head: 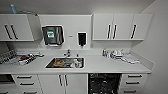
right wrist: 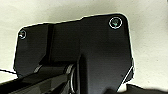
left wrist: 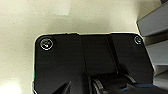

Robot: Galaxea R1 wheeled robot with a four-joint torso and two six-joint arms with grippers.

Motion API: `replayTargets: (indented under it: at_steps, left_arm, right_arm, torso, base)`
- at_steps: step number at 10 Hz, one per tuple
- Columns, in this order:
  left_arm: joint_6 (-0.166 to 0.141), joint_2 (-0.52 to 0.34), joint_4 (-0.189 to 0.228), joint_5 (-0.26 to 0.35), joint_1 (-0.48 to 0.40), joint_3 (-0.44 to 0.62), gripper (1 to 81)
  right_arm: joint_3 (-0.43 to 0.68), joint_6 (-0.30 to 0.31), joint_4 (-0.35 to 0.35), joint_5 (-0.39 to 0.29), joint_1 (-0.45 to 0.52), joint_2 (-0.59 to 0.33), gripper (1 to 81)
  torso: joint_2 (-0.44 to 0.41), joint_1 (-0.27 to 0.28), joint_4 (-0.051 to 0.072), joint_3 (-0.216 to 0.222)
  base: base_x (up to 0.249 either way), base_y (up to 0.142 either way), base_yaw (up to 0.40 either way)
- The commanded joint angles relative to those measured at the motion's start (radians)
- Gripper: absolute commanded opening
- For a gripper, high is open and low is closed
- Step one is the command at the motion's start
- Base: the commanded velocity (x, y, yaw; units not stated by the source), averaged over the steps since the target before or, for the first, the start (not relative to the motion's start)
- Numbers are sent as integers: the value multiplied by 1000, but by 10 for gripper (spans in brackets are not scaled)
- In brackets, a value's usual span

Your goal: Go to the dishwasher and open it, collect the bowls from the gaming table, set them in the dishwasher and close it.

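The dishwasher [head: 103,83] sits under the white counter [head: 100,65], right of the sink. Its front stands as a dark opening with racks inside. It lies straight ahead of me, slightly right of centre in the head view. The bowls and the gaming table are out of view. In both wrist views the robot's dark plate hangs over a pale speckled floor [left wrist: 75,17] [right wrist: 150,50], and I cannot make out the fingers.
A steel sink [head: 65,62] holds dishes. A dish rack [head: 7,56] stands at the left and cloths and bottles [head: 117,53] at the right. White drawers [head: 134,82] flank the dishwasher on the right, with cupboard doors [head: 62,82] on its left. A side wall [head: 157,50] closes the right.
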Motion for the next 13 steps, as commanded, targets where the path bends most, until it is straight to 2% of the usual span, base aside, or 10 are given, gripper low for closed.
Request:
replayTargets:
  at_steps: [1,6,11,13]
  left_arm:
    - [7,0,-7,42,-55,-1,811]
    - [7,20,-2,44,-57,1,811]
    - [7,-13,-10,48,-57,2,811]
    - [7,-17,1,48,-57,5,811]
  right_arm:
    - [1,2,-7,-50,48,0,811]
    - [3,3,-4,-50,50,3,811]
    - [4,3,-6,-50,53,5,811]
    - [4,2,-6,-50,56,8,811]
  torso:
    - [0,0,0,0]
    - [0,0,0,0]
    - [0,0,0,0]
    - [0,0,0,0]
  base:
    - [0,0,0]
    - [0,0,0]
    - [0,0,0]
    - [0,-46,-56]
